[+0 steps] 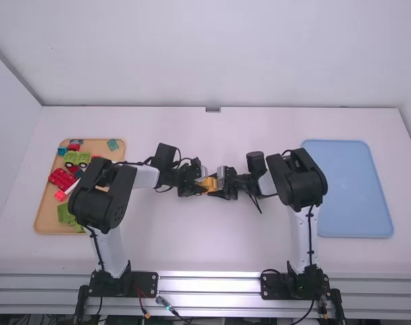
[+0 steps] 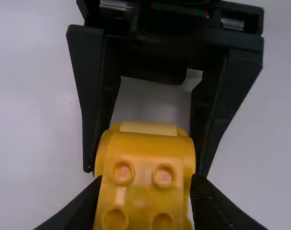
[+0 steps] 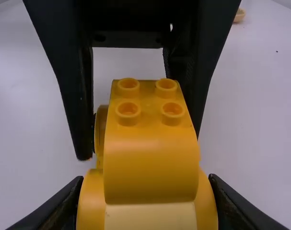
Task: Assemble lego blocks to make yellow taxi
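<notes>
Yellow studded block (image 2: pixel 145 153), nearest my left wrist camera, between the opening fingers of the left gripper (image 2: pixel 146 184). Facing it, the right gripper (image 3: pixel 146 179) is clamped on the rounded yellow body (image 3: pixel 92 201); both grippers are on one yellow toy car midway between the arms. I judge the step in hand to be handing the car from the left gripper to the right: I should keep the right grip closed, open the left fingers clear, and ease off if the car tilts or twists in the fingers. Farther off, a wooden tray (image 1: pixel 46 220) holds loose blocks (image 1: pixel 61 179); a blue tray (image 1: pixel 347 189) lies opposite.
</notes>
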